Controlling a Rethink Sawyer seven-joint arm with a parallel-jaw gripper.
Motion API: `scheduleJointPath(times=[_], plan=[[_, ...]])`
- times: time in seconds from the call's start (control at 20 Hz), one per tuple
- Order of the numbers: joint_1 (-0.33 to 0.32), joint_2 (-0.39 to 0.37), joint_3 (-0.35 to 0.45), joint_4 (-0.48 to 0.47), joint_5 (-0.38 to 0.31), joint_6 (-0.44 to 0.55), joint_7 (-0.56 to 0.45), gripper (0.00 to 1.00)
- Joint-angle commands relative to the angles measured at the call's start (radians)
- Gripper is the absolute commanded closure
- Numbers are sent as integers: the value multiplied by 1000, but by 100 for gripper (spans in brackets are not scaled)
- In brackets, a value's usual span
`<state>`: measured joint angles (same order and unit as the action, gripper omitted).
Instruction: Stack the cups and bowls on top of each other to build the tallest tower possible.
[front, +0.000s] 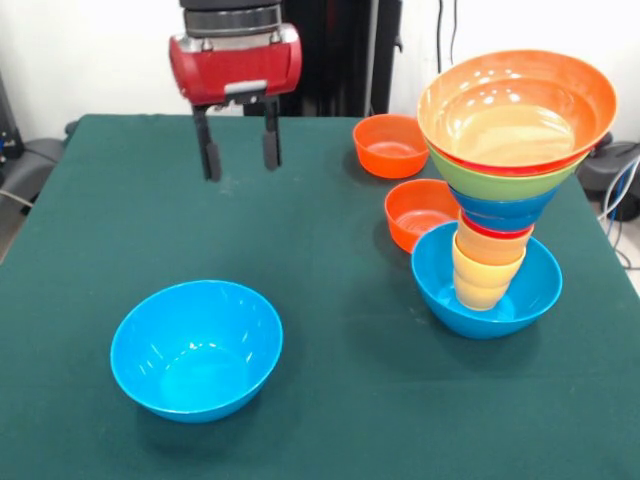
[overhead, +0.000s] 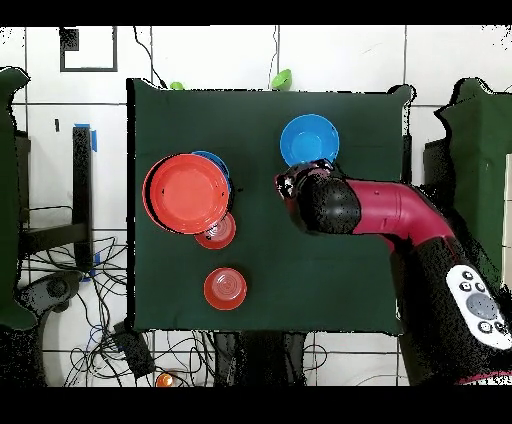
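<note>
Front camera across the table (front: 330, 330), facing the robot — overhead straight down — same tabletop shared.

End effector (front: 237, 142) hangs slightly tilted above table, fingers parted, empty.

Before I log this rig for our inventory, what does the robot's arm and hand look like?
The hand has two straight black fingers under a glossy red housing with a black collar on top. From overhead, the arm is red with black joints, and a pale grey panel with dark buttons sits near its base.
</note>
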<state>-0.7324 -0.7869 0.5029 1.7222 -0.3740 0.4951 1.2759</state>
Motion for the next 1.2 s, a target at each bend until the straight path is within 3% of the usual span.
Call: scheduleJointPath(times=[0.05,0.25,0.5,0.9,1.2], plan=[[55,109,21,-226,-64,162,-91,0],[85,144,9,-317,-51,194,-67,0],[65,160,34,-286,-62,131,-86,0],[84,212,31,-324,-79,186,-130,0],[75,265,25,-308,-99,140,-128,0]])
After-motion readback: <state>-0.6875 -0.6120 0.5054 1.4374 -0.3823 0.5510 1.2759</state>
